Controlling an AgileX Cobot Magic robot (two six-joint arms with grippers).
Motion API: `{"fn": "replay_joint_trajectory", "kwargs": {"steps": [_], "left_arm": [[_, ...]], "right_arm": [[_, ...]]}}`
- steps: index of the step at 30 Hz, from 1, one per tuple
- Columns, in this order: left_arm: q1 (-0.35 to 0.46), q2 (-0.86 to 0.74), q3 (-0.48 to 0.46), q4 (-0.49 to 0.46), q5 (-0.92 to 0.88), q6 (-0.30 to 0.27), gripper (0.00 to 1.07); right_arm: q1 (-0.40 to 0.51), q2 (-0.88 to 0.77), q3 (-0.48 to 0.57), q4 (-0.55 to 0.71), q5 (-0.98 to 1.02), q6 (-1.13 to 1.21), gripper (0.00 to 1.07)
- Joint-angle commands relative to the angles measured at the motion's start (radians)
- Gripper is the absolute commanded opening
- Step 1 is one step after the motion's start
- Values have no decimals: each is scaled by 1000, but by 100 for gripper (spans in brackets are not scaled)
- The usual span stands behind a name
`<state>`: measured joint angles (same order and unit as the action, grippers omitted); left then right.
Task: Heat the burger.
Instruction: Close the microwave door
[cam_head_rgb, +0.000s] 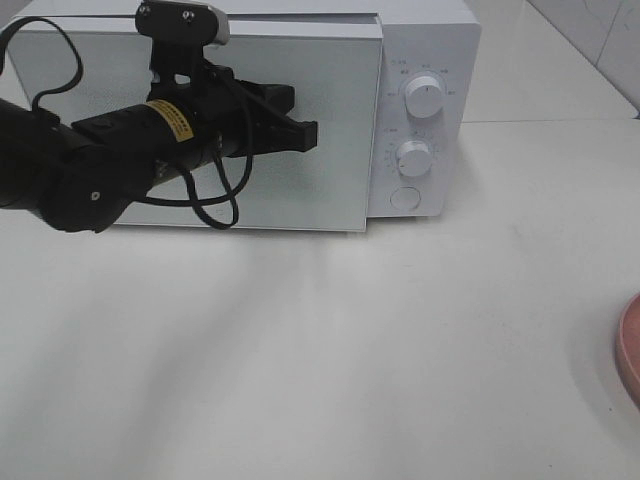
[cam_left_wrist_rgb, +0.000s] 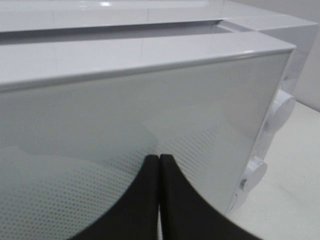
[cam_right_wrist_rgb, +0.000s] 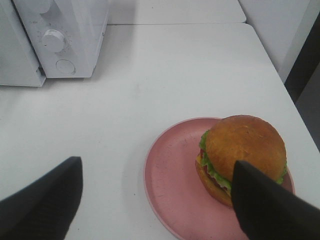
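Microwave door (cam_head_rgb: 200, 130) slightly ajar; left fingers (cam_left_wrist_rgb: 159, 165) pressed together before it. Burger (cam_right_wrist_rgb: 243, 157) unheated on pink plate (cam_right_wrist_rgb: 172, 185), between spread right fingers (cam_right_wrist_rgb: 257, 200).

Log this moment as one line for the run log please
step: door slightly ajar | left gripper: shut, at microwave door | right gripper: open, empty, above burger | burger: on pink plate, untouched

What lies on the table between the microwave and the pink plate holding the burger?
Nothing: in the right wrist view, only bare white table separates the microwave from the pink plate carrying the burger.
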<state>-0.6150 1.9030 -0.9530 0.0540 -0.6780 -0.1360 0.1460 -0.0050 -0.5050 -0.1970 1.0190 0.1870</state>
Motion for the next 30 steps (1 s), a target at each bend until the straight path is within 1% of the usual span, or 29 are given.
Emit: {"fn": "replay_joint_trajectory", "kwargs": {"steps": [1,3,6,8,9,16,23,25,26,27,28,30], "left_arm": [[-3,16,-46,-31,10,-4,0],[-3,36,-79,-54,18,-4,0],[-3,43,-93,-54,30,-4,0],[-3,71,-144,-54,56,-2,0],[-3,71,-144,-54,56,-2,0],[-1,122,-231,-73,71,-1,0],[-3,127,-244,-80,103,-1,0],[-14,103,-244,-71,168,-1,0],[-14,103,-244,-71,168,-1,0],[-24,87,-244,-66,233,-1,0],[-24,87,-244,-66,233,-1,0],[-41,49,-244,-65,352,-1,0]], "right_arm": [[-7,-25,2,-4,-12,-4,76],[-7,-25,2,-4,-12,-4,76],[-7,-25,2,-4,-12,-4,76],[-7,-25,2,-4,-12,-4,76],[-7,-25,2,-4,-12,-4,76],[-7,-25,2,-4,-12,-4,76],[-7,-25,2,-4,-12,-4,76],[-7,-25,2,-4,-12,-4,76],[-7,-25,2,-4,-12,-4,76],[-7,-25,2,-4,-12,-4,76],[-7,-25,2,-4,-12,-4,76],[-7,-25,2,-4,-12,-4,76]]}}
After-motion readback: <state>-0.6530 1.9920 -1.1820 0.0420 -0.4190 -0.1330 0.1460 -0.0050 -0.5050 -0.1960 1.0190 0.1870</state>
